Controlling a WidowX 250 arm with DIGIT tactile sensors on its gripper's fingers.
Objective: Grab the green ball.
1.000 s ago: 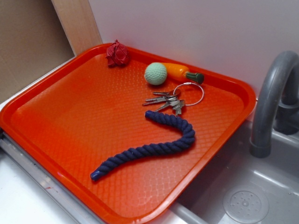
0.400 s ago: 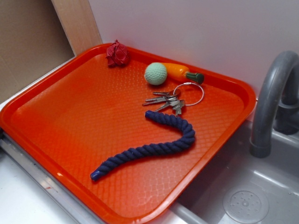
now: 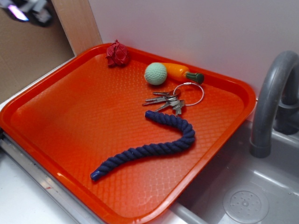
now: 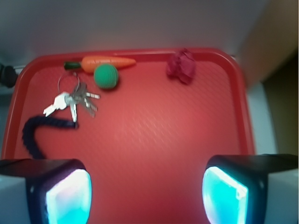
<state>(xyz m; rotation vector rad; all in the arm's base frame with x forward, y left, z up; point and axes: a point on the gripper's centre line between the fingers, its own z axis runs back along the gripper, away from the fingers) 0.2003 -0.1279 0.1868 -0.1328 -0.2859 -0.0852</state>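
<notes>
Orange tray (image 3: pixel 56 116) holds blue rope (image 3: pixel 154 144), keys (image 3: pixel 170 100), toy carrot (image 3: pixel 180 71), red lump (image 3: pixel 117 53) — grey faucet (image 3: pixel 271 98) beside.

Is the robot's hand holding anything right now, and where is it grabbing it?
Nothing is held. The hand is open above the tray, with only bare tray between its fingers. The green ball lies untouched beside the carrot.

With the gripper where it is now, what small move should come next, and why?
Probably advance toward the green ball while staying open. In the wrist view the gripper is spread wide over bare tray, with the ball far ahead and left of centre, touching the toy carrot.
</notes>
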